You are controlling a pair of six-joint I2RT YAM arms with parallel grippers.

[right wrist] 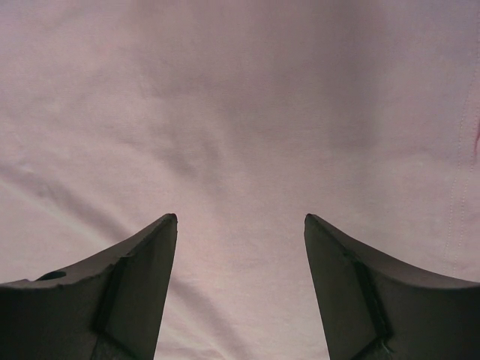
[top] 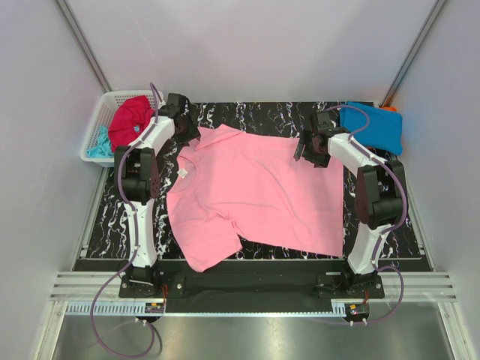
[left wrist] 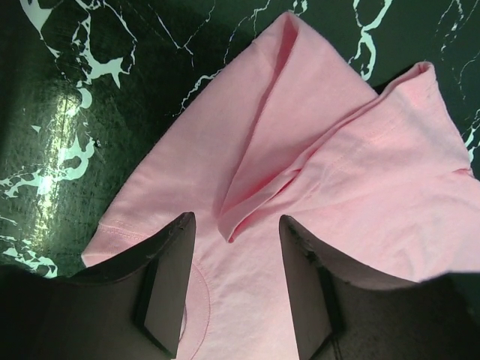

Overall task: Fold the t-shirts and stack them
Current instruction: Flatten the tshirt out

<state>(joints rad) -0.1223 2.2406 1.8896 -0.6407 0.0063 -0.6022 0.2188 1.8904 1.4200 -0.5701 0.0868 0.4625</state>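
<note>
Over the pink t-shirt, left pincer, right pincer gape empty.

You are looking down on a desk with a glossy black top veined in white like marble. Plain pale walls close it in at the back and on both sides. One thin metal pole slants up from the far left corner and another from the far right. A white lattice basket sits at the far left corner. Ribbed aluminium rails run along the near edge, with a brushed metal sheet below them. The light is soft and even, and it glints off the desk.
</note>
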